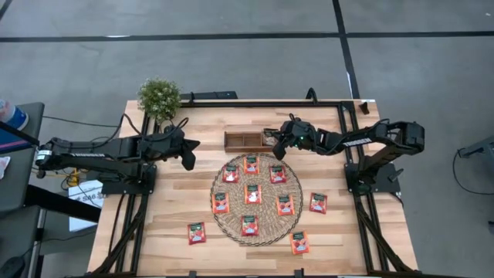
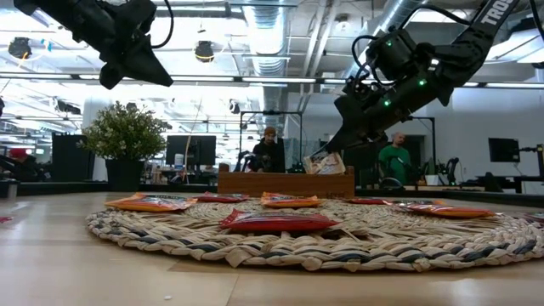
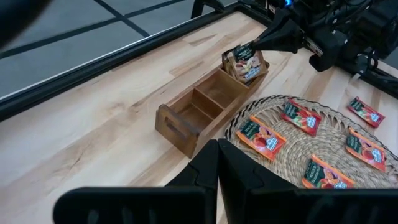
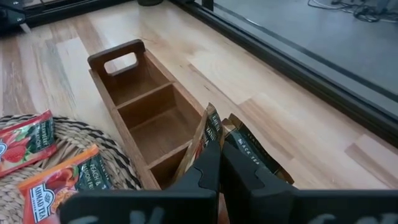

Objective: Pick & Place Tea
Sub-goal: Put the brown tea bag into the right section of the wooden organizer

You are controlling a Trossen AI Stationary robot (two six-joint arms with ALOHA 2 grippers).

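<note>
In the right wrist view the right pincer [image 4: 219, 163] covers the lower part of the tea sachet [image 4: 214, 134] it grips — the tray [image 4: 127, 84] compartment beneath is mostly hidden. Beside it, two sachets [image 4: 25, 140] are cut off by the edge — lettering mostly unreadable.

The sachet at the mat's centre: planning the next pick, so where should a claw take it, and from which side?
The centre sachet lies flat on the woven mat, so probably come straight down and pinch across its two side edges; neighbours sit apart, leaving finger room.
</note>
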